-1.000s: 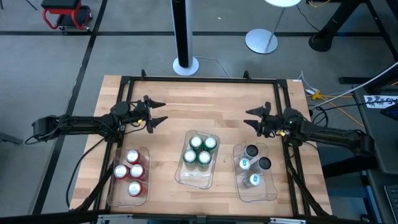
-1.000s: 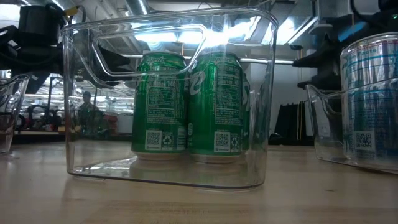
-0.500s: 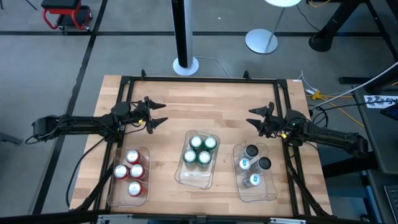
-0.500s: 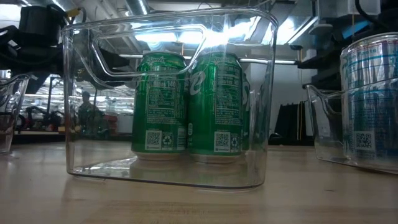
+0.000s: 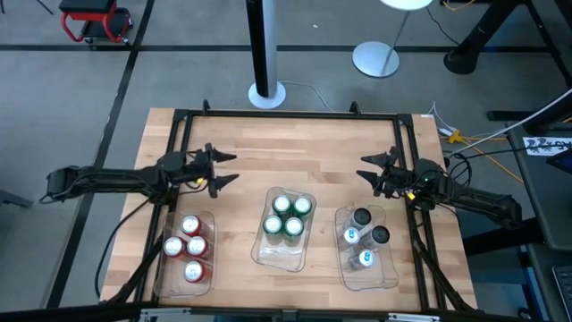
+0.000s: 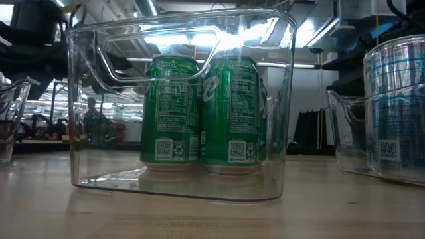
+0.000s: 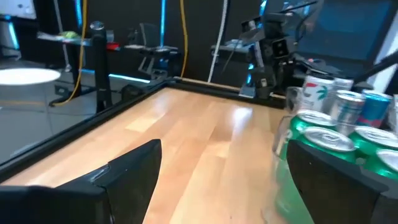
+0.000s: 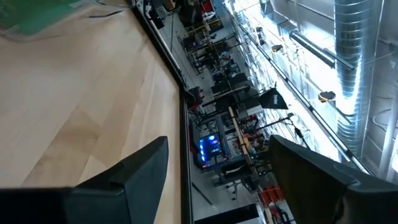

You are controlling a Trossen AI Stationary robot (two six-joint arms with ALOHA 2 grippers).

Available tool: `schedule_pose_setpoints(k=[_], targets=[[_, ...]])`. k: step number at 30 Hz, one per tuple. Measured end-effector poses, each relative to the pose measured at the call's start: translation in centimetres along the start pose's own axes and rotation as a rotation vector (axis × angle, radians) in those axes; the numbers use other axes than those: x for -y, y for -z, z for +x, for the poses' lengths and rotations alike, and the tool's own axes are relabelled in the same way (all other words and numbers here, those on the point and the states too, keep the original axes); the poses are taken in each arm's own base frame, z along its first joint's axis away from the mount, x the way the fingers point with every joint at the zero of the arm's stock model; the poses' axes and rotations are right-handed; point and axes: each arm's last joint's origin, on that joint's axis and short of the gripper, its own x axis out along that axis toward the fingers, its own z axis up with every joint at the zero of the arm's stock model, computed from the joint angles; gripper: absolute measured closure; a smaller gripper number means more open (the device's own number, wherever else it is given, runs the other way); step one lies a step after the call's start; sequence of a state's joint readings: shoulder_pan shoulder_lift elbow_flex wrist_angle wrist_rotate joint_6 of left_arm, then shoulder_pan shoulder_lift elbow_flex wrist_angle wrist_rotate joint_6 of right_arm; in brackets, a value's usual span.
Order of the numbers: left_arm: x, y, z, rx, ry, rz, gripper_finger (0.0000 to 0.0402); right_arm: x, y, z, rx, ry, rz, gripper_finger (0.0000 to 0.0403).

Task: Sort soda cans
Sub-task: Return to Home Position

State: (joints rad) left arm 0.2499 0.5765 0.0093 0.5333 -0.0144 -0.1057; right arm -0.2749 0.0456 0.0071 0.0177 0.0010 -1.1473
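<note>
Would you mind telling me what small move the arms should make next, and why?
Probably draw both arms back to rest: the left hand and right hand are open and empty, and the red cans, green cans and silver cans sit four apiece in separate clear trays.

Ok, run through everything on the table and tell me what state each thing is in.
Red soda cans: four, upright, in the left tray.
Green soda cans: four, upright, in the middle tray.
Silver soda cans: four, upright, in the right tray.
Left gripper: fingers open, holding nothing.
Right gripper: fingers open, holding nothing.
</note>
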Motion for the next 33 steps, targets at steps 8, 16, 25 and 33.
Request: schedule_pose_setpoints(k=[8, 16, 25, 33], targets=[[0.1, -0.3, -1.1, 0.014, -0.009, 0.011, 0.0068, 0.0, 0.0, 0.0, -0.001, -0.002, 0.001, 0.0125], [0.1, -0.4, -2.5, 0.031, -0.021, -0.01, 0.0068, 0.0, 0.0, 0.0, -0.001, -0.004, 0.002, 0.0125], [0.1, -0.4, -3.7, 0.06, -0.014, -0.016, 0.0068, -0.1, 0.0, 0.0, -0.003, -0.007, 0.002, 0.0125], [0.1, -0.4, -3.7, 0.06, -0.014, -0.002, 0.0068, -0.1, 0.0, 0.0, -0.004, -0.011, 0.0, 0.0125]])
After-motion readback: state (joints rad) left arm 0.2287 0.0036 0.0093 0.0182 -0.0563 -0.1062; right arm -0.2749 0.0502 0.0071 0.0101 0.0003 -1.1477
